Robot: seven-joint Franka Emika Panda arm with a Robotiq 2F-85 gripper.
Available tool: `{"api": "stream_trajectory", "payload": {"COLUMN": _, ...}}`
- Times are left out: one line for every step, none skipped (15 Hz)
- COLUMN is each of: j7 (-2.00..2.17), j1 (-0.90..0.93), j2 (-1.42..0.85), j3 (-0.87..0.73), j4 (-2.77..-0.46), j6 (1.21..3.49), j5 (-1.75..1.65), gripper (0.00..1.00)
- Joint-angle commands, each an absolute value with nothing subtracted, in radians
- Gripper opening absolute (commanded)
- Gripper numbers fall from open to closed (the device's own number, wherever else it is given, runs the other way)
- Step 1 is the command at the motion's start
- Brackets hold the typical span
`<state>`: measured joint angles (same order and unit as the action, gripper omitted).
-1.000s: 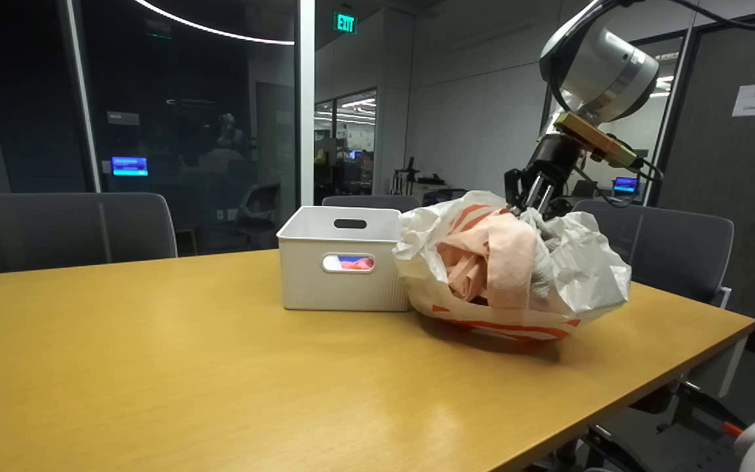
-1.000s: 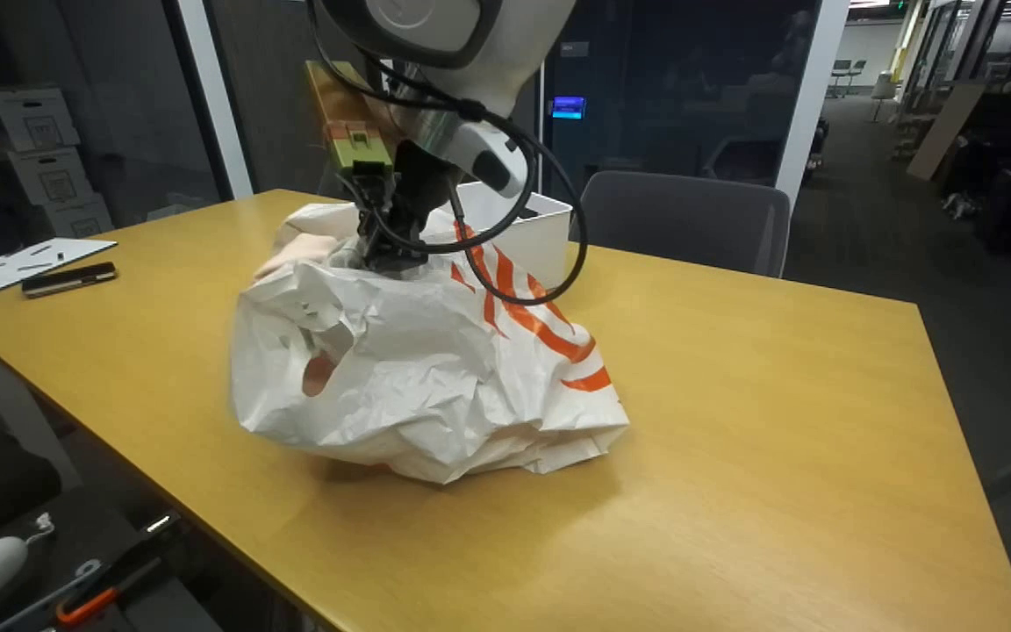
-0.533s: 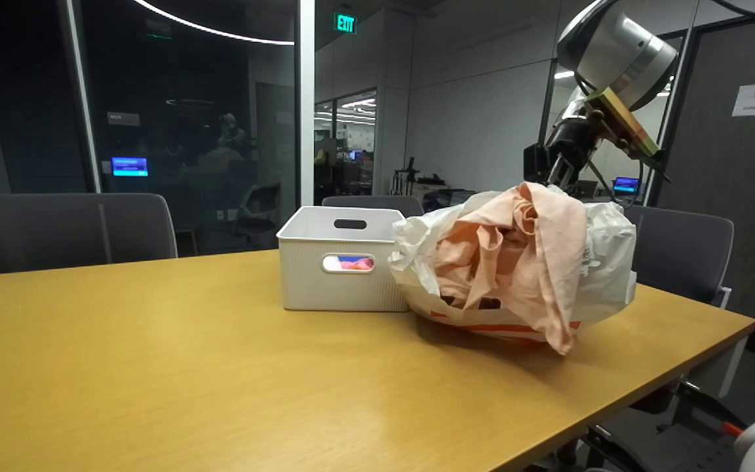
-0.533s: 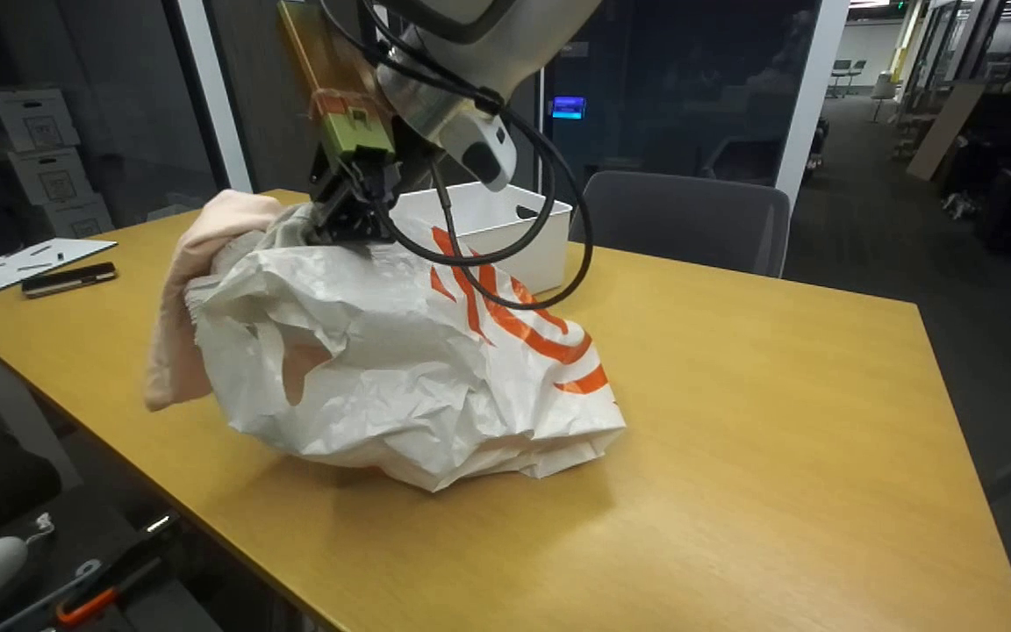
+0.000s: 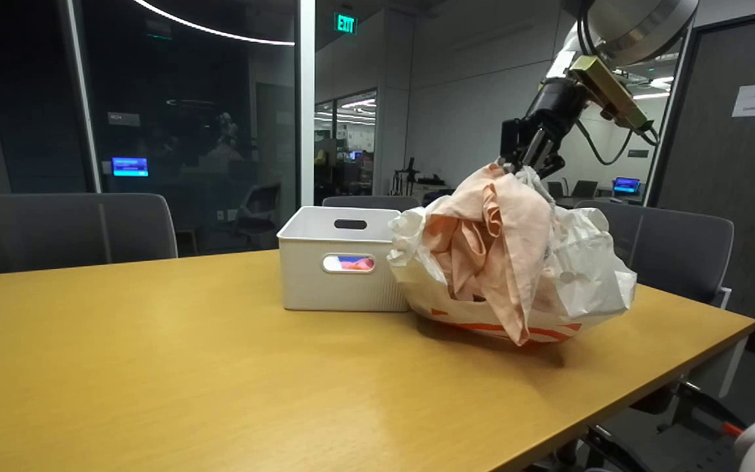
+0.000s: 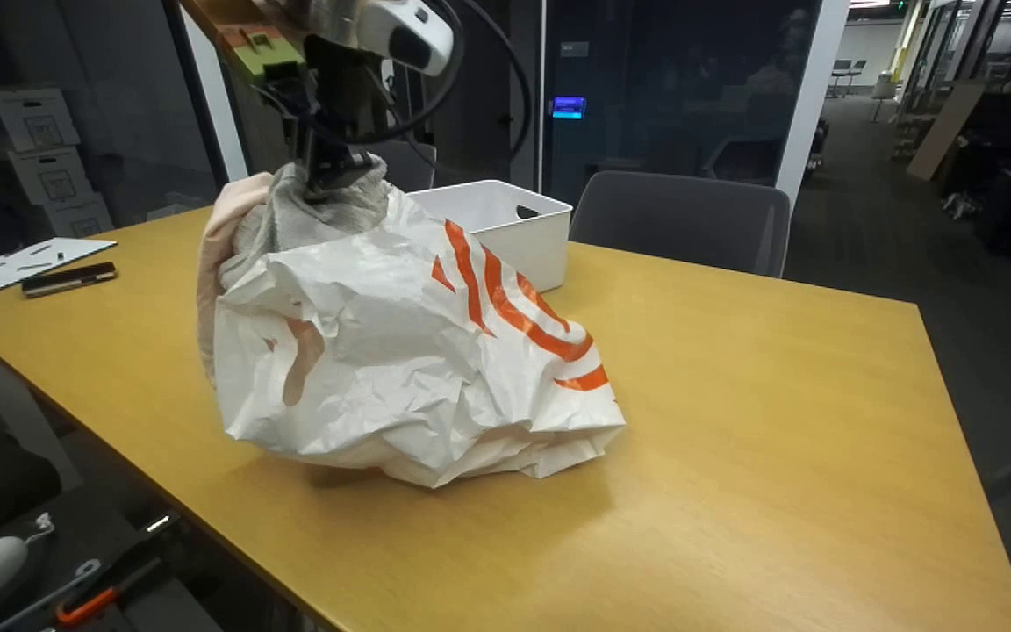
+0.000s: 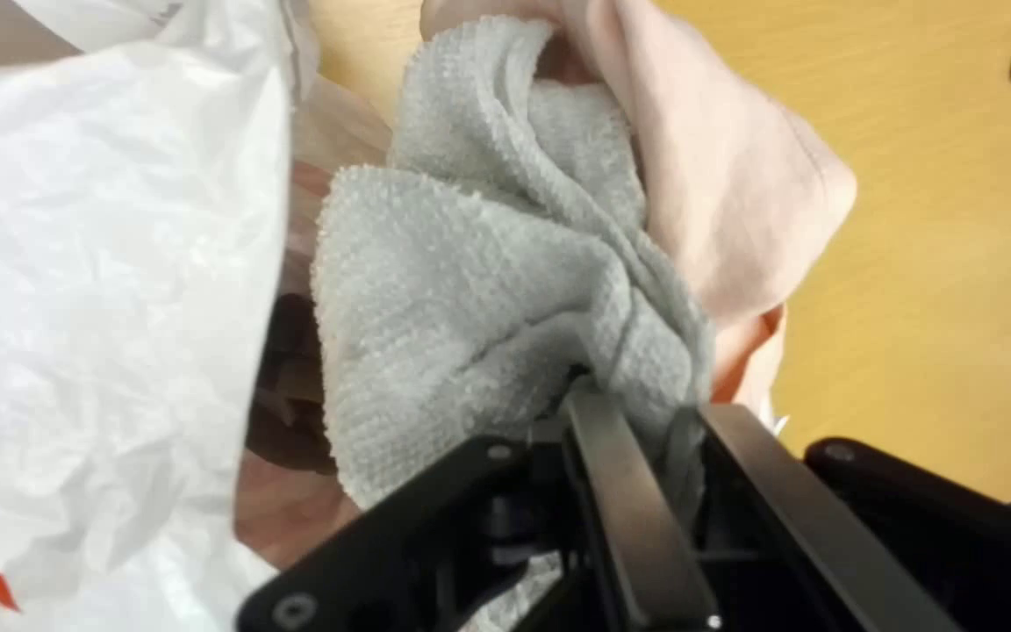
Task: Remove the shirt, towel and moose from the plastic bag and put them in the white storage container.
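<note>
inside the gripper (image 7: 649, 404), closed nearly all the way, found one fold of grey towel (image 7: 444, 290), pinched near its top, presumably to draw the whole piece up and out. alongside, found pink shirt (image 5: 515, 223) hanging over the rim of the plastic bag (image 6: 435, 377); unable to confirm whether also caught in the grip. judged to be mid-removal. beside the towel, in the bag mouth, noted the likely moose (image 7: 295, 430), dark brown, partly covered, probably best left for a later pull. next to the bag, upright on the table (image 5: 187, 367), noted the white storage container (image 5: 312, 288), probably stationed there to keep the carry short; unable to see its floor. through an opening in its side, glimpsed something pink and blue (image 5: 354, 264), not identifiable.

counted: one gripper, one towel, one shirt, one moose, one bag, one container. farther out, counted one white sheet (image 6: 27, 263), one slim dark object (image 6: 69, 279) and, in an exterior view, three chair backs (image 5: 56, 229).
</note>
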<state>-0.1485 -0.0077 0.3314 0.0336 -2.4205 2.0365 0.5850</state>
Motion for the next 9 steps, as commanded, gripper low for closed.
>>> {"api": "stream_trajectory", "payload": {"j7": 0.012, "j1": 0.058, "j2": 0.517, "j3": 0.129, "j4": -2.505, "j6": 2.199, "j5": 0.488, "gripper": 0.07}}
{"api": "stream_trajectory", "payload": {"j7": 0.029, "j1": 0.058, "j2": 0.535, "j3": 0.132, "j4": -2.509, "j6": 2.223, "j5": 0.46, "gripper": 0.07}}
{"api": "stream_trajectory", "payload": {"j7": 0.061, "j1": 0.064, "j2": 0.561, "j3": 0.148, "j4": -2.519, "j6": 2.253, "j5": 0.429, "gripper": 0.07}}
{"api": "stream_trajectory", "payload": {"j7": 0.096, "j1": 0.067, "j2": 0.584, "j3": 0.163, "j4": -2.522, "j6": 2.279, "j5": 0.395, "gripper": 0.07}}
{"api": "stream_trajectory", "payload": {"j7": 0.125, "j1": 0.067, "j2": 0.609, "j3": 0.174, "j4": -2.527, "j6": 2.301, "j5": 0.363, "gripper": 0.07}}
{"api": "stream_trajectory", "payload": {"j7": 0.157, "j1": 0.066, "j2": 0.626, "j3": 0.187, "j4": -2.524, "j6": 2.323, "j5": 0.329, "gripper": 0.07}}
{"api": "stream_trajectory", "payload": {"j7": 0.197, "j1": 0.063, "j2": 0.638, "j3": 0.207, "j4": -2.518, "j6": 2.346, "j5": 0.296, "gripper": 0.07}}
{"api": "stream_trajectory", "payload": {"j7": 0.228, "j1": 0.055, "j2": 0.645, "j3": 0.224, "j4": -2.512, "j6": 2.367, "j5": 0.258, "gripper": 0.07}}
{"api": "stream_trajectory", "payload": {"j7": 0.263, "j1": 0.046, "j2": 0.647, "j3": 0.242, "j4": -2.501, "j6": 2.393, "j5": 0.222, "gripper": 0.07}}
